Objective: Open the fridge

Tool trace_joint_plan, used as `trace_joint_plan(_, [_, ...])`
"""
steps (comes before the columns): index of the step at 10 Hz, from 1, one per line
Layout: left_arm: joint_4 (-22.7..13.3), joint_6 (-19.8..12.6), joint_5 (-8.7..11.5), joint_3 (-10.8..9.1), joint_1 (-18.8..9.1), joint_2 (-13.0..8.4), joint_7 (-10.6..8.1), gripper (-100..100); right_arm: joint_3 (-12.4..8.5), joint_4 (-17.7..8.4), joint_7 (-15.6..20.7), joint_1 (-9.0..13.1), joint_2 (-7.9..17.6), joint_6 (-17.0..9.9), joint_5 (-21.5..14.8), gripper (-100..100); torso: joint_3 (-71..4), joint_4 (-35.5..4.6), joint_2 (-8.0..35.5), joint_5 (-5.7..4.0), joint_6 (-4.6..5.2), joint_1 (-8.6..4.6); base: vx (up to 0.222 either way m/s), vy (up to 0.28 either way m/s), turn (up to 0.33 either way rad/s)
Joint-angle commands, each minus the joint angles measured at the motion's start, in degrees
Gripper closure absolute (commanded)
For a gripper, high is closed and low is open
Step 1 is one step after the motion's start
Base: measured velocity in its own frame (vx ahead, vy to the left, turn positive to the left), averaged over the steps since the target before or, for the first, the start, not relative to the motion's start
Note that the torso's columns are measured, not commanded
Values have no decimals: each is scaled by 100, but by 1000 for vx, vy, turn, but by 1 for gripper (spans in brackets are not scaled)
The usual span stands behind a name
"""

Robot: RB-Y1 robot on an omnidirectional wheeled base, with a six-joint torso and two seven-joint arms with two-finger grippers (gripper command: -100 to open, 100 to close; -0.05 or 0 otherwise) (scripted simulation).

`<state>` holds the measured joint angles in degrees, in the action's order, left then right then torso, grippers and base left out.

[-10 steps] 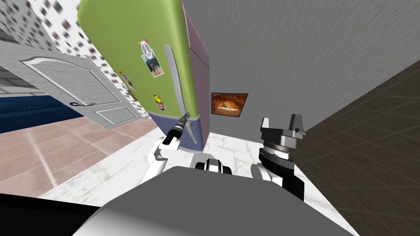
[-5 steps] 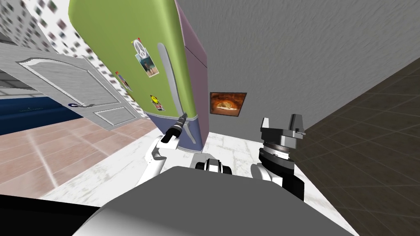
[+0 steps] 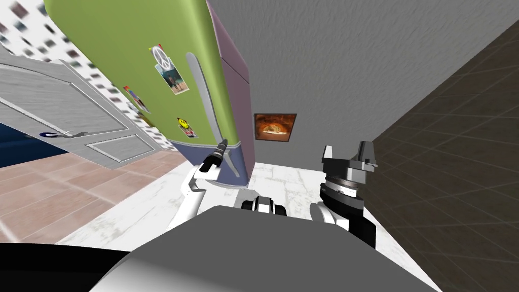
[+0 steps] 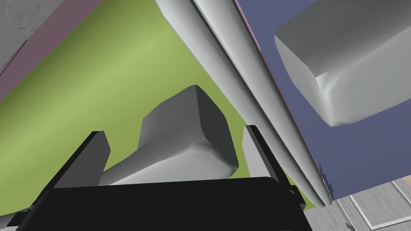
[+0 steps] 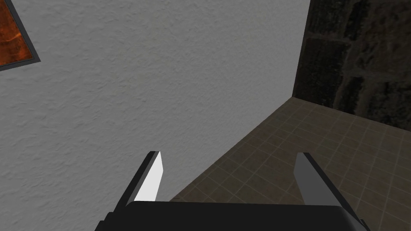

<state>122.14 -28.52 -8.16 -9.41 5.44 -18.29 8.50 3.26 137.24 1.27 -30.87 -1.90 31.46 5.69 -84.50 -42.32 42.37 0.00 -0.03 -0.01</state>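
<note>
Stood close before the fridge point(image 3: 137, 50), tall and somewhat to the left in the head view, green above and with a blue lower door point(image 3: 238, 165); judged it not opened yet, with no gap seen along the purplish side; had the left gripper point(image 3: 222, 148) stretched out to the lower end of the long grey handle point(image 3: 201, 96) on the green door point(image 3: 167, 30); found the blades fully apart there, astride the thick foot of the handle and holding nothing, one blade almost at the foot, the other clearly apart from it; took the long axis of the handle as running up the green door from that foot, more along the closing direction of the blades than across it, so judged a turn of the wrist needed before closing for a hold and any pull; counted the left arm as by far the nearer one; found the right gripper point(image 3: 348, 150) raised at the right of the chest, well apart from the fridge, blades wide and empty; against one second before, saw the whole head picture shifted, with the fridge and the grey panelled door point(image 3: 61, 106) further to the left and leaning more; read this as own turning of base or torso, not as a move of the fridge; saw the left gripper at the same place on the handle as then, and the right gripper unchanged.
</note>
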Motion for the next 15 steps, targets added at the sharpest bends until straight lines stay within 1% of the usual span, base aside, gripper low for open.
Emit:
trace_joint_plan(1, [-464,85,-70,-234,-269,-41,-11,-100,1,0,0,1,0,0,0,0,-7,3,-9,-1,7,-6,-97,1,-131])
trace_joint_plan(2, [-671,124,-129,-435,-488,-77,-17,-100,0,0,0,0,0,0,0,0,-13,6,-19,0,0,0,-110,19,-251])
trace_joint_plan(3, [-789,124,-129,-435,-488,-77,-17,-100,0,0,0,0,0,0,0,0,-12,1,-14,-1,8,6,-90,9,-146])
trace_joint_plan(4, [-989,163,-187,-635,-708,-113,-23,-100,0,0,0,-1,0,0,0,0,-12,3,-17,-1,2,0,-103,2,-252])
trace_joint_plan(5, [-1113,163,-187,-635,-708,-113,-23,-100,0,0,0,0,0,0,0,0,-8,3,-10,-1,6,-3,-94,7,-125])
trace_joint_plan(6, [-1310,202,-246,-836,-928,-150,-29,-100,0,0,0,-1,0,0,0,0,-7,3,-10,0,0,1,-111,-19,-277])
trace_joint_plan(7, [-1413,202,-246,-836,-928,-150,-29,-100,0,0,0,0,0,0,0,0,-4,2,-4,-2,7,-8,-91,-13,-119])
trace_joint_plan(8, [-1606,241,-305,-1036,-1147,-186,-34,-100,0,0,0,-1,0,0,0,0,-8,1,-11,-3,1,-2,-108,-6,-214])
trace_joint_plan(9, [-1763,241,-305,-1036,-1147,-186,-34,-100,0,0,0,0,0,0,0,0,-7,-7,-5,-8,5,3,-96,-1,-142])
trace_joint_plan(10, [-1957,280,-363,-1237,-1367,-222,-40,-100,0,0,0,-1,0,0,0,0,-7,-3,-9,-5,2,3,-96,-8,-231])
trace_joint_plan(11, [-2087,280,-363,-1237,-1367,-222,-40,-100,0,0,0,0,0,0,0,0,-9,-9,-9,-12,8,-2,-81,-7,-150])
trace_joint_plan(12, [-2282,319,-422,-1437,-1586,-258,-46,-100,0,0,0,-1,0,0,0,0,-11,-2,-15,-8,4,-4,-109,-11,-215])
trace_joint_plan(13, [-2412,319,-422,-1437,-1586,-258,-46,-100,0,0,0,0,0,0,0,0,-8,-5,-8,-11,14,-8,-94,-2,-148])
trace_joint_plan(14, [-2578,358,-480,-1638,-1806,-295,-52,-100,0,0,0,-1,0,0,0,0,-8,-1,-11,-7,7,-7,-119,-27,-275])
trace_joint_plan(15, [-2737,358,-480,-1638,-1806,-295,-52,-100,0,0,0,0,0,0,0,0,-6,-3,-5,-9,13,-13,-95,-26,-155])
